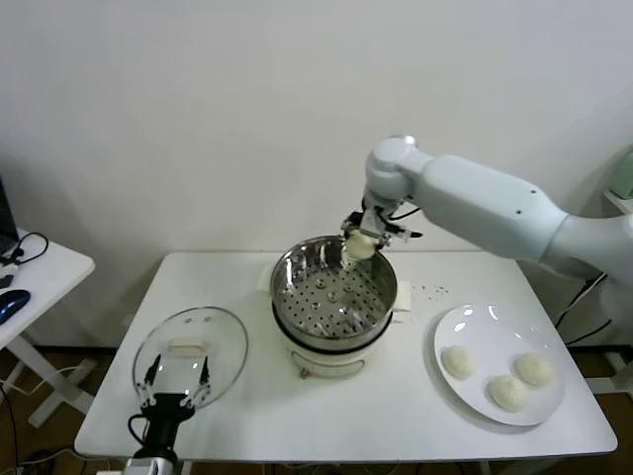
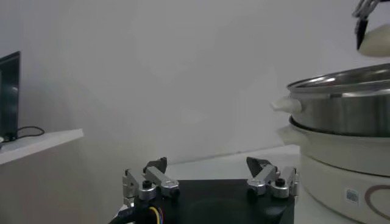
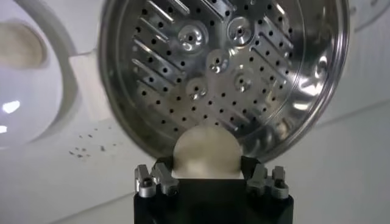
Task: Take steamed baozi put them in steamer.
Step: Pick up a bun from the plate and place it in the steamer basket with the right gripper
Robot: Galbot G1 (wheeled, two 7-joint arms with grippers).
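Right claw (image 1: 361,244) grips one bun (image 3: 206,153) above the steamer's (image 1: 381,293) far rim, so we judge it's held for lowering. Three buns wait on the plate (image 1: 465,322) beside the steamer. Left claw (image 1: 176,388) idles, spread wide, near the lid (image 1: 223,332).

Light: bright, even, soft overhead | Shadows: faint under the steamer (image 1: 334,297) | Glare: highlights on its steel wall, white plate (image 1: 473,322) shines near table's right edge | Focus: wrist views slightly soft.

Right arm stretched forward, right gripper (image 1: 361,240) clamped on a load, left gripper (image 1: 175,384) low, seemingly spread apart
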